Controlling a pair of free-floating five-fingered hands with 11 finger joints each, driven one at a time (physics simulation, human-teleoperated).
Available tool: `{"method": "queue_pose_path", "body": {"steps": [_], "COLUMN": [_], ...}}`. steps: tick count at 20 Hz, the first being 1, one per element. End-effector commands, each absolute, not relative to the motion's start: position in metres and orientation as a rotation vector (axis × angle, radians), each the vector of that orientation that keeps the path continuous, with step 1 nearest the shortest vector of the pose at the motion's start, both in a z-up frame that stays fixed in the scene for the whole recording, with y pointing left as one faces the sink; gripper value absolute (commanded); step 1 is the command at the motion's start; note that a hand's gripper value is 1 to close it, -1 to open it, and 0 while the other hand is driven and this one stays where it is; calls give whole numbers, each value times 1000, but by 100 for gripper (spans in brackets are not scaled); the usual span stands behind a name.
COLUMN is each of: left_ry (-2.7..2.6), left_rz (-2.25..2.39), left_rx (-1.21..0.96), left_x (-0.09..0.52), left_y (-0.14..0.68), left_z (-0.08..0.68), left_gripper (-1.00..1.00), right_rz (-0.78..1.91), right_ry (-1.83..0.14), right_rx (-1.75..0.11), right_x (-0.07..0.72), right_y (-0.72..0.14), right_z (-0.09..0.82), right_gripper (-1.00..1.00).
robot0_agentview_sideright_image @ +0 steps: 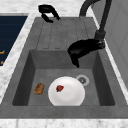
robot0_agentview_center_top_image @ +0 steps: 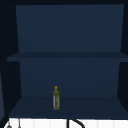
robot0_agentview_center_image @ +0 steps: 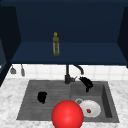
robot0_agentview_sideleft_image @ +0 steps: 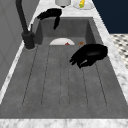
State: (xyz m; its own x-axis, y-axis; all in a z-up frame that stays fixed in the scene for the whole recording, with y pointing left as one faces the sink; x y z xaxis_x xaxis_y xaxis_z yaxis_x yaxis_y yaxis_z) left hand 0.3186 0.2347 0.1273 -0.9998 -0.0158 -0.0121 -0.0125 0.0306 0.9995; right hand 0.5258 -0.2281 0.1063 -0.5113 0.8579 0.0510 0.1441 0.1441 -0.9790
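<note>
While the left hand [robot0_agentview_center_image: 42, 97] hovers curled over the drainboard [robot0_agentview_center_image: 45, 87], the right hand [robot0_agentview_center_image: 86, 82] hangs by the faucet [robot0_agentview_center_image: 67, 75], fingers drooping loose, right above the plate [robot0_agentview_center_image: 90, 108] down in the basin.

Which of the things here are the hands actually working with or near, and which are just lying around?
In hand or near:
right hand, over the basin by the faucet
white plate below it, with a small red bit on it
left hand, over the draining board

Lying about:
brown lump in the basin
bottle on the shelf
red ball
</note>
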Motion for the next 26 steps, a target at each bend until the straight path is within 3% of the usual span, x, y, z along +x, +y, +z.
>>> {"method": "queue_pose_path", "body": {"steps": [1,15,26], "left_ry": [-2253,-2253,-2253], "left_rz": [-2185,-2185,-2185], "left_rx": [31,31,31], "left_x": [319,319,319], "left_y": [235,235,235], "left_z": [127,127,127], "left_gripper": [0,0,0], "right_rz": [1355,1234,1180], "right_ry": [-1760,-1727,-1461], "right_rx": [-895,-960,-907], "right_x": [518,449,425], "right_y": [-237,-274,-256], "right_z": [106,105,99], "right_gripper": [-100,-100,-100]}}
